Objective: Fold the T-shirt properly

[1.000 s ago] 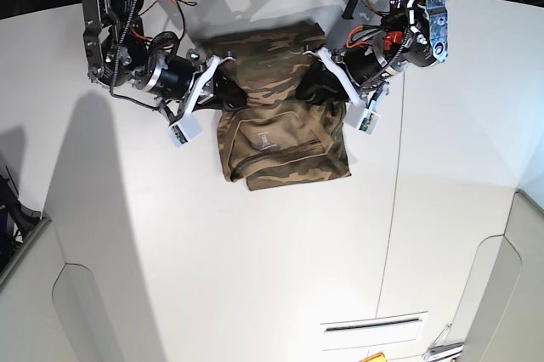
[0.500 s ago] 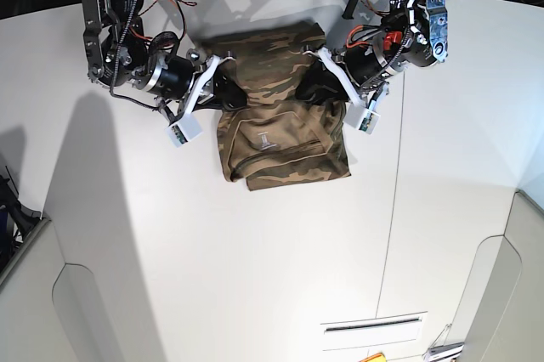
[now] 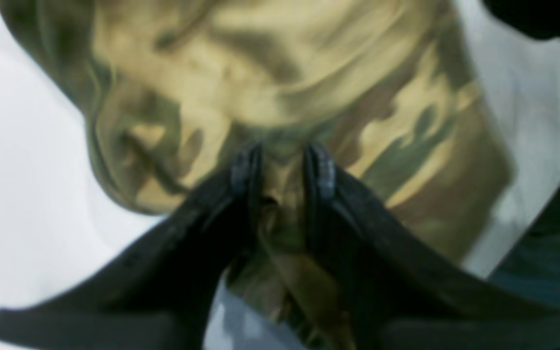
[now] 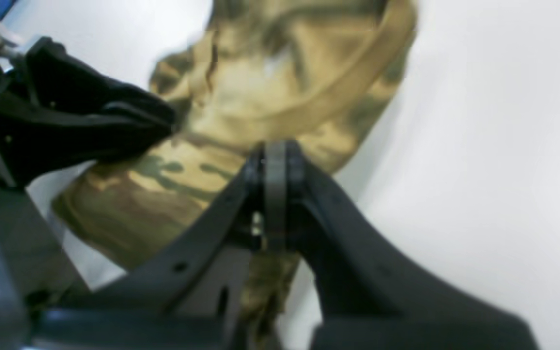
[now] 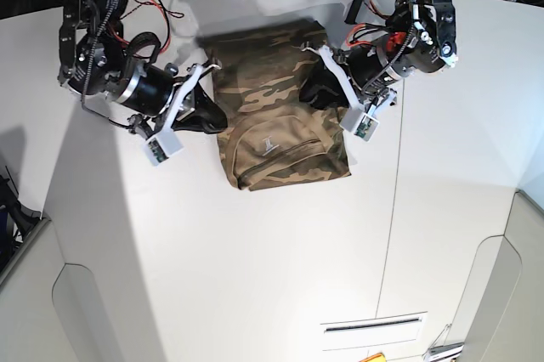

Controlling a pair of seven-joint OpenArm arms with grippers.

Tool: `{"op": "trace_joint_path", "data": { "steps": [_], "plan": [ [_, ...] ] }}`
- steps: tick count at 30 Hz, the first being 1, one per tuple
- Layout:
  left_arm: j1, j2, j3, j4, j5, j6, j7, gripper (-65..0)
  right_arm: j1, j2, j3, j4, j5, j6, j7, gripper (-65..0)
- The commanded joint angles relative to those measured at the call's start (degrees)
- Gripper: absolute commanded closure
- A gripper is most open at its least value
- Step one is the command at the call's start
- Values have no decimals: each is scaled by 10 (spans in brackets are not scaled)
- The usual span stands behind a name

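The white surface [image 5: 255, 260] runs wide and matte, with a thin seam crossing it on the right and a narrow slot near the bottom edge. Directly on it lies the T-shirt [image 5: 276, 103], camouflage-printed and folded into a bunched block, collar and pale label facing up. Its far hem seems to lie flat, though blur hides the edges.

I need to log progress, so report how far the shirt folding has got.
Done: the T-shirt lies on the table as a compact bundle, collar and neck label on top. In hand: the left pincer is empty, above the cloth at one side edge, and the right pincer, shut, sits at the opposite edge with cloth bunched under it. Left: the folding looks finished, so only moving the arms clear remains.
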Motion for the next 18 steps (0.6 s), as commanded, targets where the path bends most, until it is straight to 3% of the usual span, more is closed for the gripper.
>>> {"op": "trace_joint_path", "data": {
  "steps": [1, 10, 18],
  "plan": [
    [3, 0, 0, 22, -8, -4, -5, -161, -3, 2, 11, 21, 17, 3, 5, 0],
    [85, -1, -4, 118, -7, -4, 6, -161, -73, 18, 98, 52, 122, 3, -61, 0],
    [221, -1, -79, 202, -9, -9, 34, -161, -180, 115, 105, 52, 190, 4, -87, 0]
  ]
}}
